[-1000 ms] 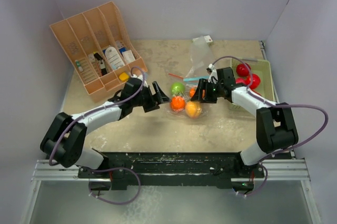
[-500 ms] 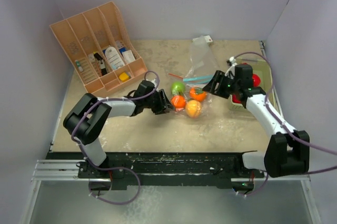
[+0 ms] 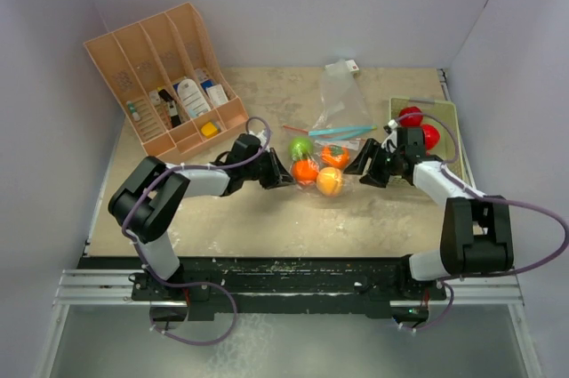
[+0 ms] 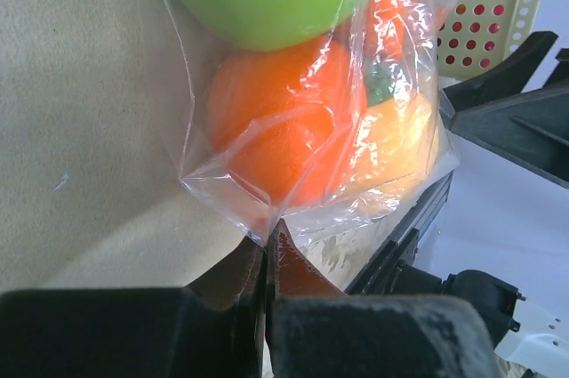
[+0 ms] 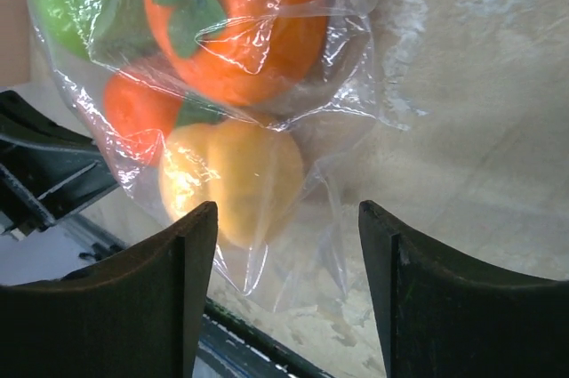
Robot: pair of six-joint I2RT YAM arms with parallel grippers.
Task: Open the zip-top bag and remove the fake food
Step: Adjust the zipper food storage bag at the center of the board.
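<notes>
The clear zip-top bag (image 3: 331,111) lies mid-table, its blue and red zip strip (image 3: 342,132) toward the back. Inside it show a green (image 3: 300,148), two orange (image 3: 306,170) (image 3: 334,156) and a yellow-orange (image 3: 330,182) fake food piece. My left gripper (image 3: 283,173) is shut, pinching the bag's left corner (image 4: 253,218) just below the orange fruit (image 4: 284,138). My right gripper (image 3: 364,164) stands open at the bag's right side. Loose film of the bag (image 5: 302,245) and the edge of the yellow-orange fruit (image 5: 236,178) lie between its fingers (image 5: 169,298).
A pale green perforated tray (image 3: 442,111) at the right holds at least three red fruits (image 3: 410,116) (image 3: 429,136). An orange divided organizer (image 3: 164,84) with small items stands at the back left. White walls close the back and sides.
My left gripper has moved in to the bag and shut on its corner. My right gripper swung up toward the tray, then came back down beside the bag, still open.
</notes>
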